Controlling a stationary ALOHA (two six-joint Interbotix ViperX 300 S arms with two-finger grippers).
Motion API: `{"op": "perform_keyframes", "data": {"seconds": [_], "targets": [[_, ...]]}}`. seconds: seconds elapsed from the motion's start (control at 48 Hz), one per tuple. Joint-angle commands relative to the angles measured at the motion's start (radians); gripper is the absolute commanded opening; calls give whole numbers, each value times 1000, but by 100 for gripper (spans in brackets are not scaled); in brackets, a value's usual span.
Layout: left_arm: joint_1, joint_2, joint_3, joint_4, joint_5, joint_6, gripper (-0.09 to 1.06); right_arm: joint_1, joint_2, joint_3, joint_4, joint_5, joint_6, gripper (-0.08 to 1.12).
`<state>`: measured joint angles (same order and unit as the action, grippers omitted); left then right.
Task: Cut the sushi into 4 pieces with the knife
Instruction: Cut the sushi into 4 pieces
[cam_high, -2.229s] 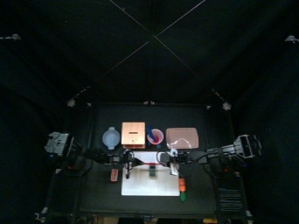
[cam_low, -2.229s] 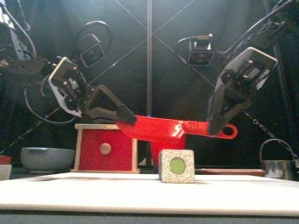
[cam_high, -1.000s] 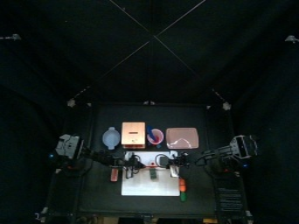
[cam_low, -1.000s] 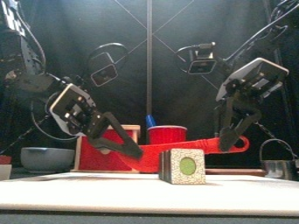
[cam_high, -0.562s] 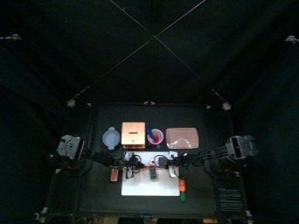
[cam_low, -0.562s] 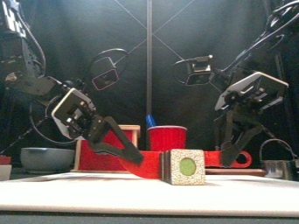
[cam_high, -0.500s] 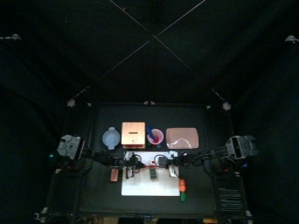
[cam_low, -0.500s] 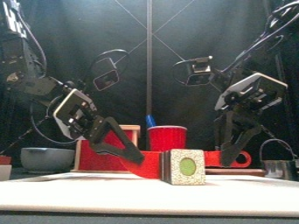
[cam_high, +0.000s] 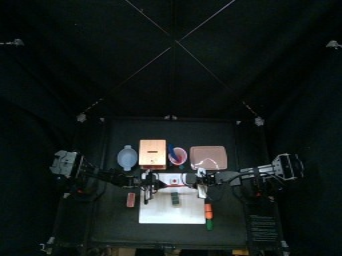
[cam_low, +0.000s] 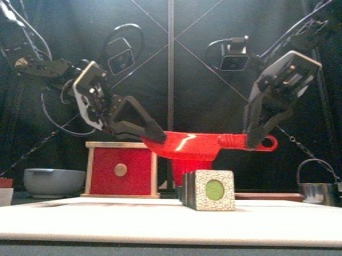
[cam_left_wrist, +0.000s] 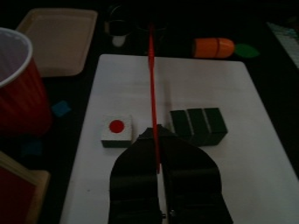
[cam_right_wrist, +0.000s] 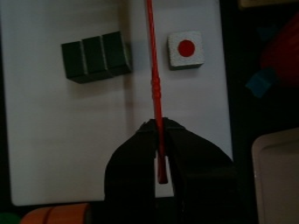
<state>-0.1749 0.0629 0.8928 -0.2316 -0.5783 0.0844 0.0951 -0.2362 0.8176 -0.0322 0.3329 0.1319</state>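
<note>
Front view: left gripper (cam_low: 152, 137) and right gripper (cam_low: 251, 139) clamp knife (cam_low: 201, 147); roll (cam_low: 207, 190) hides cut piece (cam_left_wrist: 114, 129)

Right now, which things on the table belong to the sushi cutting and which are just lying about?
Job: red knife, held in left fingers and right fingers; sushi roll; cut piece; white cutting board.
Lying about: wooden box; blue-grey bowl; red cup; pink tray; orange toy; metal pot.

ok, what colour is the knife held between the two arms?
Red. The knife shows best in the front view.
</note>
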Motion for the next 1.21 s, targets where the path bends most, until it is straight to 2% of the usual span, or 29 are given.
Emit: {"op": "perform_keyframes", "data": {"seconds": [0.021,0.125,0.25,0.646,0.917,1.042,1.208], "targets": [[-44,6,-15,-11,-3,-3,18,5,-12,-3,6,9,2,12],[-74,34,-31,-35,-2,-3,18,5,0,-3,6,8,0,12],[-91,64,-44,-57,-2,-2,18,5,9,-3,6,8,0,12],[-100,101,-55,-63,-2,-3,18,-2,64,-3,6,-23,0,12],[-100,176,-55,-101,-2,0,18,2,135,-2,20,-52,0,12],[-87,219,-55,-106,-2,6,18,-5,184,-5,17,-60,0,12],[-11,255,-51,-104,-2,8,18,-25,224,-2,12,-63,0,12]]}}
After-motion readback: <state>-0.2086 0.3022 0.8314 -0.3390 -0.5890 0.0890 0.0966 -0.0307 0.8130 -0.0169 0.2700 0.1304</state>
